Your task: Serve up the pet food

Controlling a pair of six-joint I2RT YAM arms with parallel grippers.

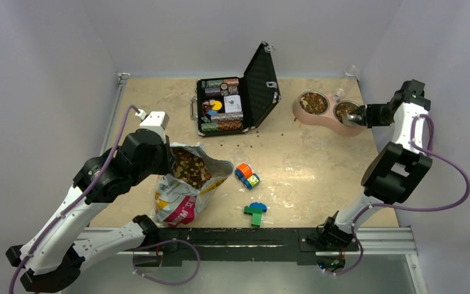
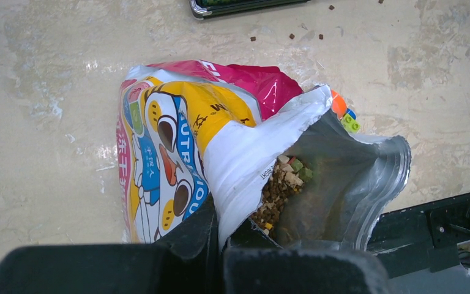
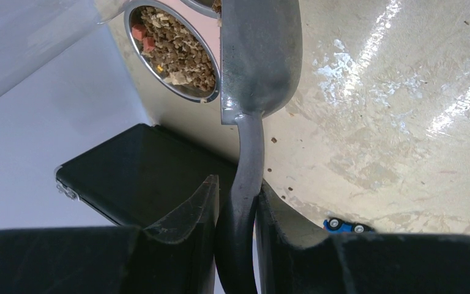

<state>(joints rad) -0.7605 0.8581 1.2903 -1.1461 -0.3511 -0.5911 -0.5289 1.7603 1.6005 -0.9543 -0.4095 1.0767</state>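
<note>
The pet food (image 1: 190,166) fills an open, colourful bag (image 1: 180,199) lying at the front left. My left gripper (image 1: 170,158) is shut on the bag's white rim (image 2: 238,165), and kibble (image 2: 278,190) shows just inside the mouth. More pet food lies in the two steel bowls (image 1: 313,103) of a pink feeder (image 1: 298,113) at the back right. There my right gripper (image 1: 367,116) is shut on the dark handle (image 3: 248,177) of a metal scoop (image 3: 260,55). The scoop's back faces the wrist camera beside a full bowl (image 3: 174,49). Whatever the scoop holds is hidden.
An open black case of poker chips (image 1: 235,101) stands at the back centre, with loose kibble (image 1: 251,146) scattered in front of it. A small toy car (image 1: 247,176) and green and blue bricks (image 1: 256,212) lie mid-table. A clear cup (image 1: 350,72) stands behind the feeder.
</note>
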